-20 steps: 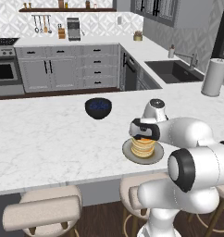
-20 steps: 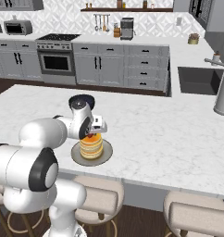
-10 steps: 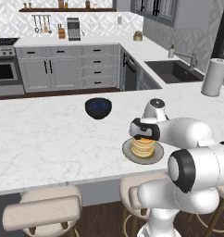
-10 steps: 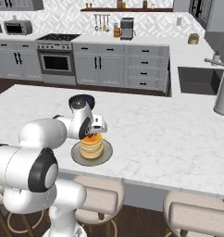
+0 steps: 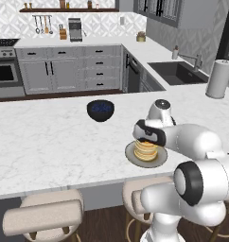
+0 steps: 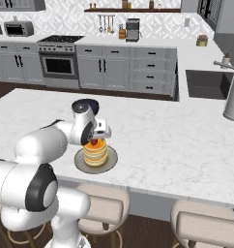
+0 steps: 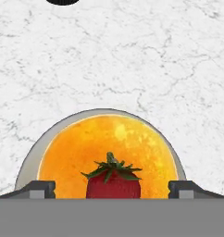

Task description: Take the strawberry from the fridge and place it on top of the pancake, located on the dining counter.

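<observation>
strawberry (image 7: 113, 181) atop pancake (image 7: 111, 150), claw (image 7: 112, 189) open

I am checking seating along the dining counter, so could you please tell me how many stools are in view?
3 stools: one below the counter's left stretch, one partly behind the arm under the pancake plate, one further right. More may lie outside the frame.

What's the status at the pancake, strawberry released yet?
Gripper open, fingertips apart, clear of the berry. Strawberry sits on the pancake, green top up. Blueberry bowl well off to the side, nothing in the way.
</observation>
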